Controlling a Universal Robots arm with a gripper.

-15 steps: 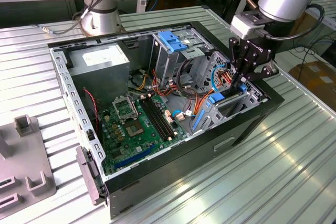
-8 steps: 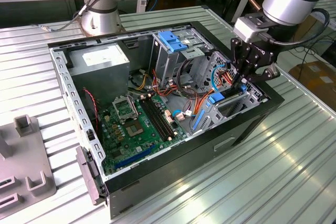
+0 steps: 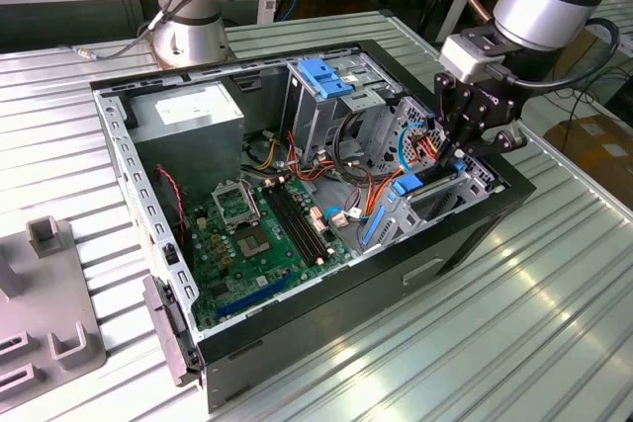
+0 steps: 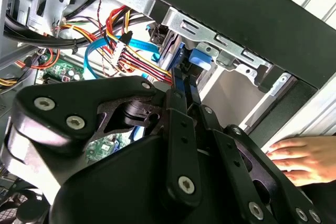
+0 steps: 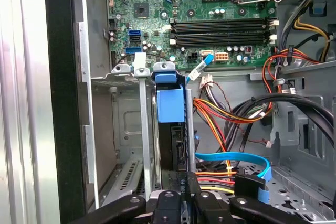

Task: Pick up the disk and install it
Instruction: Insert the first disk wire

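Note:
The disk (image 5: 170,106) stands on edge in the metal drive bay (image 3: 465,180) at the front corner of the open computer case (image 3: 129,175), on the exterior view's right. Its blue carrier (image 3: 407,187) pokes out of the bay, and that blue end (image 4: 202,57) also appears in the second wrist view. My gripper (image 3: 447,157) reaches down into the bay from above. Its two fingers lie close together, shut, with the tips (image 4: 181,74) at the disk's edge beside the bay wall. In the first wrist view the gripper (image 5: 189,179) sits just over the disk's dark end.
Coloured cables (image 5: 231,124) and a blue flat cable (image 5: 236,158) crowd the space beside the bay. The motherboard (image 3: 252,234), power supply (image 3: 188,111) and a blue bracket on the drive cage (image 3: 321,76) fill the case. A person's hand (image 4: 304,158) rests outside the case. A grey fixture (image 3: 49,323) lies on the exterior view's left.

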